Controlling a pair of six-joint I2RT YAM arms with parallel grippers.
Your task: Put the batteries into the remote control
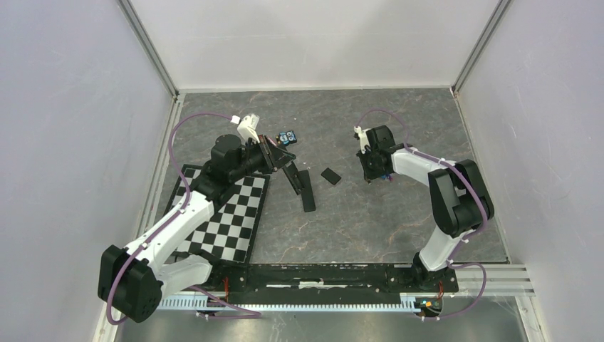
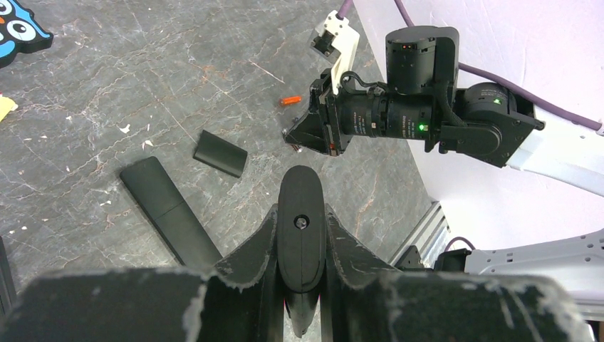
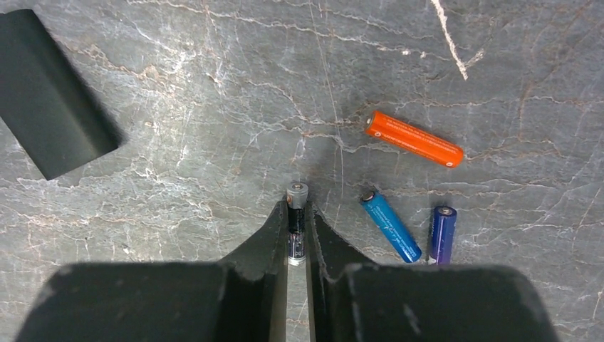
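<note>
Black battery (image 3: 297,229) pinched in right tool (image 3: 297,211), lengthwise along fingers (image 3: 272,246), cap outward

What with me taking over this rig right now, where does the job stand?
Left hand: shut on a remote.
Right hand: shut on a dark battery, low at the table.
Orange battery, blue battery and purple battery lie loose beside it; cover and second remote lie between the arms.
Done: remote and one battery gripped.
Left: no battery seen loaded; all loading remains.
</note>
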